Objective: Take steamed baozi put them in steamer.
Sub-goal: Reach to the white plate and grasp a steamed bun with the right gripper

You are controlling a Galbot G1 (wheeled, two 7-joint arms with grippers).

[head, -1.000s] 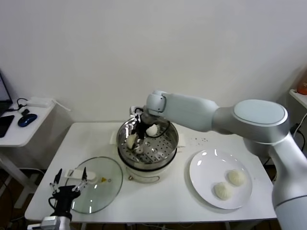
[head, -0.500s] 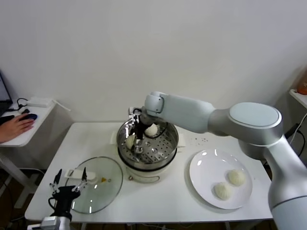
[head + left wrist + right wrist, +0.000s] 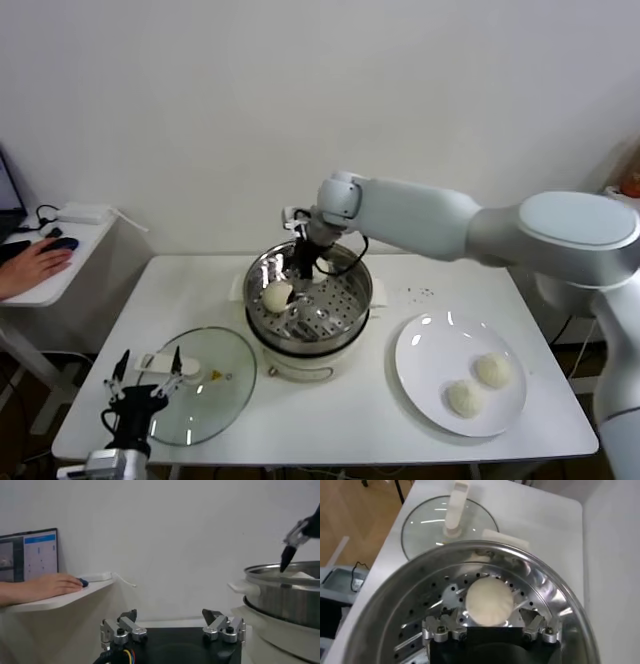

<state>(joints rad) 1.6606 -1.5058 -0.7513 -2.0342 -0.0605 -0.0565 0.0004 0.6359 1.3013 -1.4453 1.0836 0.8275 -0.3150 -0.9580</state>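
Baozi point(image 3: 276, 295) lies in the steamer point(image 3: 352, 268) below the released right gripper point(image 3: 303, 268); glass lid point(image 3: 200, 385) beside the idle, spread left gripper point(image 3: 145, 384); two more on the plate point(image 3: 425, 345).

Pale baozi point(image 3: 276, 295) lies in the shiny steamer point(image 3: 345, 300) — two others point(image 3: 478, 384) outside.

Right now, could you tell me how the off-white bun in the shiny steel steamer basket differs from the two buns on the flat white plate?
The off-white bun in the basket lies on perforated metal in the steamer, below the right gripper; the two plate buns rest on the smooth white plate. It shares the steamer with another bun; those on the plate lie side by side. It is already moved; they wait. All are round, pale and dome-shaped.
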